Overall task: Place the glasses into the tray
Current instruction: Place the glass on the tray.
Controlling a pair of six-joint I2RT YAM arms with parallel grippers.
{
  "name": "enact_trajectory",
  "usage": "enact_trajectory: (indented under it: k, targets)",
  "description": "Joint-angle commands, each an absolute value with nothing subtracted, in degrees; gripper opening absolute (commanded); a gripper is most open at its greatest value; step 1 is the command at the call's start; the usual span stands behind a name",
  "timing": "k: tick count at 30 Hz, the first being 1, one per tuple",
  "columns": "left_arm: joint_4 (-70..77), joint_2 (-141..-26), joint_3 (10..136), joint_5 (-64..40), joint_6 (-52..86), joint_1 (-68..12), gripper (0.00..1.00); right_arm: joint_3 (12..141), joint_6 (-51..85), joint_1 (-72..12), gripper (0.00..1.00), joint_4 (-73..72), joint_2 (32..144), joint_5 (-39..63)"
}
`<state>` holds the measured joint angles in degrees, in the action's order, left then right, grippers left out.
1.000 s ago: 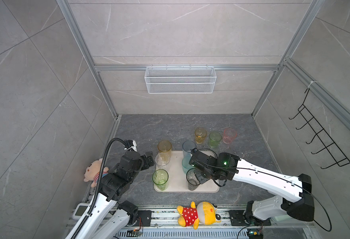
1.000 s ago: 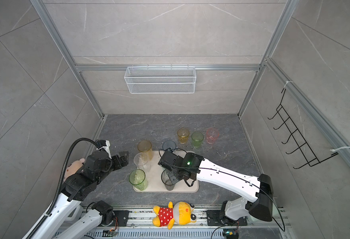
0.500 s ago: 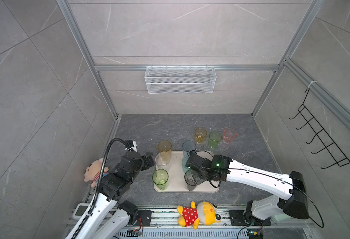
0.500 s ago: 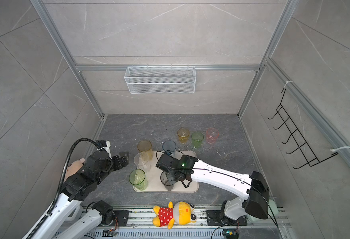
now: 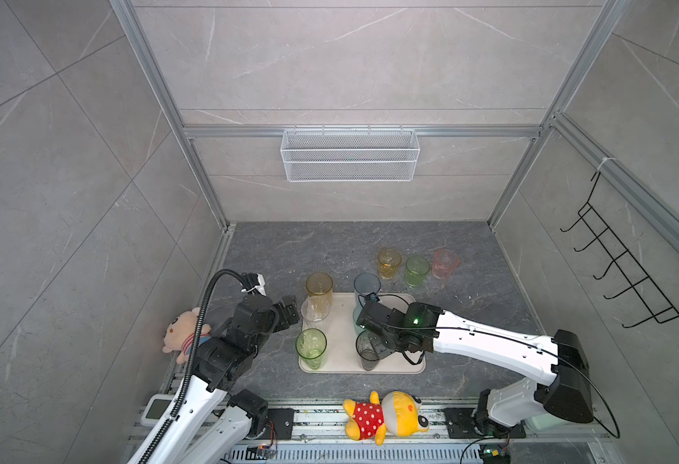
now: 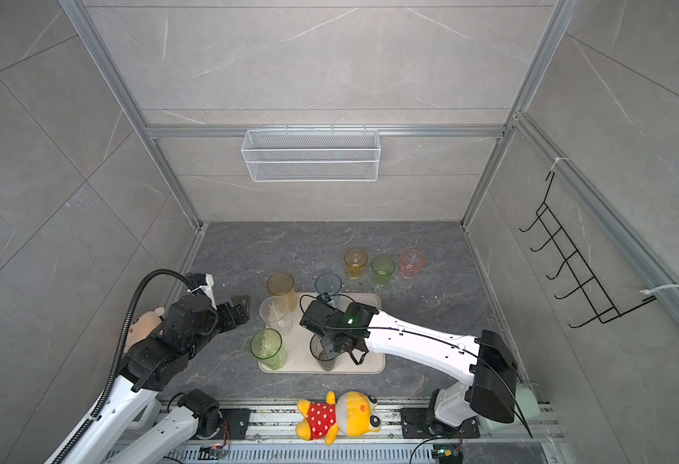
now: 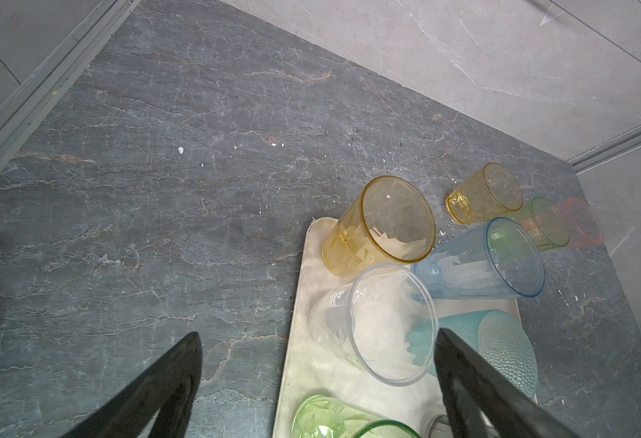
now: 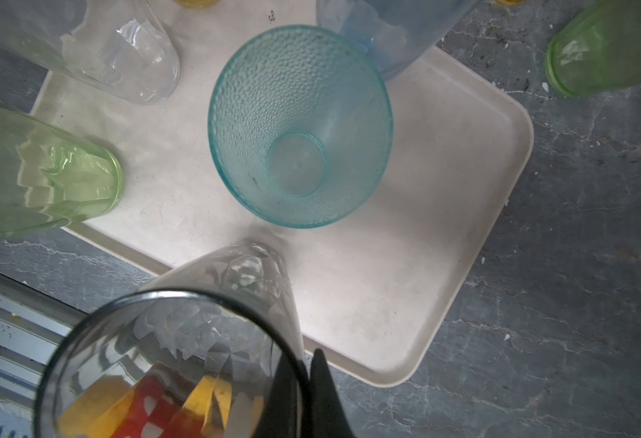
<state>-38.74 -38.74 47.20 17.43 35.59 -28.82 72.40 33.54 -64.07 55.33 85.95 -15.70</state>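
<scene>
The beige tray [image 5: 408, 361] lies near the front of the floor. On it stand the amber [image 5: 319, 289], clear [image 5: 315, 312], green [image 5: 310, 347], pale blue [image 5: 367, 286] and teal [image 8: 300, 125] glasses. My right gripper [image 8: 305, 394] is shut on the rim of the smoke-grey glass [image 5: 368, 349], one finger inside and one outside, at the tray's near edge. Whether its base touches the tray I cannot tell. Behind the tray, on the floor, stand the yellow [image 5: 388, 263], green [image 5: 417, 270] and pink [image 5: 445, 263] glasses. My left gripper [image 7: 317, 335] hangs open and empty, left of the clear glass.
A yellow plush in a red dotted dress [image 5: 382, 415] lies on the front rail. A pink plush [image 5: 179, 335] sits by the left arm. A white wire basket [image 5: 349, 154] hangs on the back wall and a black hook rack [image 5: 619, 273] on the right wall.
My right arm has shifted a little to the left with the smoke-grey glass in its grip. The left arm has not moved.
</scene>
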Motion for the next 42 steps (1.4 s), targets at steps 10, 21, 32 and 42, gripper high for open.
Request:
enact_trajectory:
  k: [10, 21, 32, 42]
  targets:
    - [-39.05, -37.45, 47.20, 17.57, 36.20, -28.51, 0.95, 71.46, 35.24, -64.43, 0.00, 53.09, 87.59, -16.53]
    - [-39.03, -37.23, 46.93, 17.54, 36.35, -28.49, 0.95, 71.32, 35.67, -64.42, 0.16, 53.26, 88.57, -16.27]
    - [-39.20, -37.57, 47.63, 17.56, 36.23, -28.53, 0.95, 72.86, 35.62, -64.42, 0.36, 54.26, 88.68, -15.73]
    - [-38.50, -38.85, 48.43, 17.49, 35.86, -28.48, 0.95, 77.84, 34.75, -64.42, 0.58, 57.89, 85.33, -15.45]
